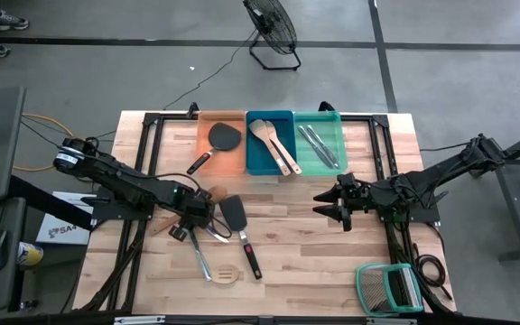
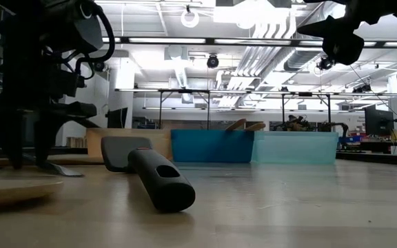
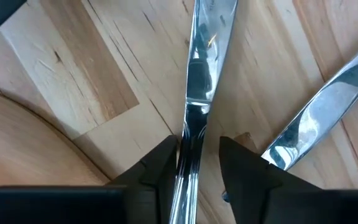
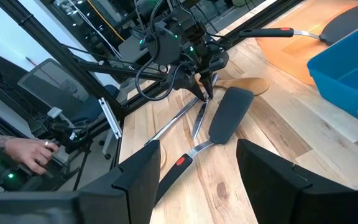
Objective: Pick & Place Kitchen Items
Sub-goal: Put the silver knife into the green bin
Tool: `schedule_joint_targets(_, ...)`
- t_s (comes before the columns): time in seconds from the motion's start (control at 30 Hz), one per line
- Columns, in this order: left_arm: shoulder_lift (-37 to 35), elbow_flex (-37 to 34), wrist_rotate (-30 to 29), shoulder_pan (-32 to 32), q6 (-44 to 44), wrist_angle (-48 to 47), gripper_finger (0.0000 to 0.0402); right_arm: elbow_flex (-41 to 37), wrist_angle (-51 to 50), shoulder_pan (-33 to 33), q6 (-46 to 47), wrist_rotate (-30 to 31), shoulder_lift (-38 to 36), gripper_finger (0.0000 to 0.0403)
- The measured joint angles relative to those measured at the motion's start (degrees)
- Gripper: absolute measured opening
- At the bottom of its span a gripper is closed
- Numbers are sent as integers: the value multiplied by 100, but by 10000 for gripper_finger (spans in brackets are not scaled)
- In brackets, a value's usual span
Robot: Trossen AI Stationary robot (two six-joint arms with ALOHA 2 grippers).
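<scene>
Straddling a slim silver knife (image 3: 199, 93) that lies flat on the table (image 1: 314, 235) just beside the black spatula (image 1: 234, 214), the left gripper (image 3: 197, 163) stands half-closed, not yet clamped; stiff, light and slippery, it probably wants a mid-handle pinch.

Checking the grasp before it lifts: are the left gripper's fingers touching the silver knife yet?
Cannot tell: in the left wrist view the fingers straddle the silver knife, with no plain gap or contact.

silver knife (image 3: 201, 93) tip cut off, handle in view between the fingers
</scene>
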Motion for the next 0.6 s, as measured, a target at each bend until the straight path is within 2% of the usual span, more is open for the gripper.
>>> schedule_joint_targets(0.17,2,1,-2,0,-2,15,90,0,0,0,0,0,0,203)
schedule_joint_targets(0.4,2,7,1,2,-29,15,29,0,-2,0,0,0,0,203)
schedule_joint_targets(0.6,2,7,60,7,-42,4,29,0,-4,0,-11,0,0,203)
